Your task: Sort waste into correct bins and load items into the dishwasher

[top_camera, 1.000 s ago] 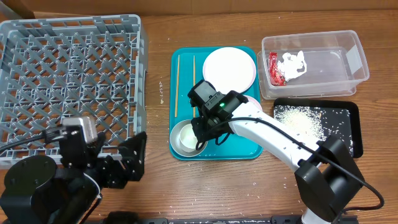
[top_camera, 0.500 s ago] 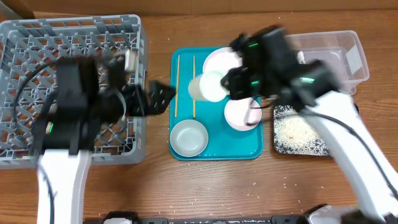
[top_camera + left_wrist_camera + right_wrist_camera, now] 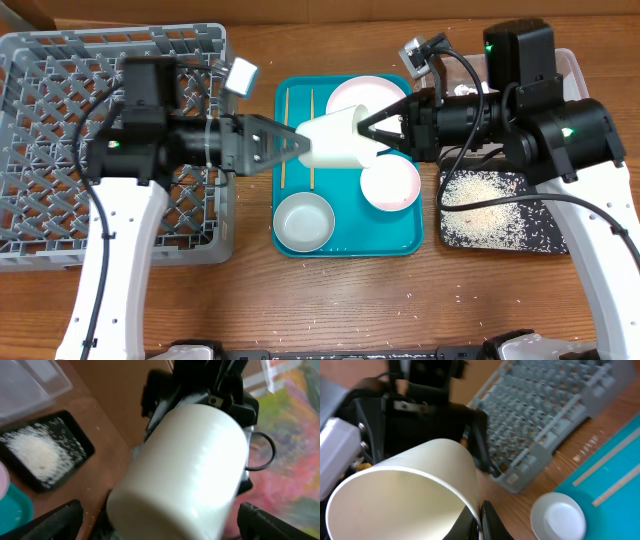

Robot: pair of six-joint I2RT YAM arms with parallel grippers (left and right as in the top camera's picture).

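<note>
The small white cup (image 3: 335,140) hangs on its side above the teal tray (image 3: 345,243). My right gripper (image 3: 368,128) is shut on its rim; the right wrist view shows the fingers (image 3: 479,522) pinching the cup wall (image 3: 405,495). My left gripper (image 3: 290,143) is open, its jaws (image 3: 160,525) on either side of the cup's base (image 3: 185,470) without touching it. On the tray lie a large plate (image 3: 375,95), two bowls (image 3: 303,220) (image 3: 390,185) and two chopsticks (image 3: 285,110). Rice (image 3: 480,195) lies in the black tray (image 3: 560,225). The wrapper and most of the tissue are hidden.
The grey dish rack (image 3: 225,90) stands at the left, under my left arm. The clear tub (image 3: 30,385) sits at the back right, mostly covered by my right arm in the overhead view. Loose rice grains are scattered on the wood between the rack and the teal tray.
My right gripper has risen from the tray with the cup and turned left. My left arm has swung from the front left corner over the rack to the cup's base.
</note>
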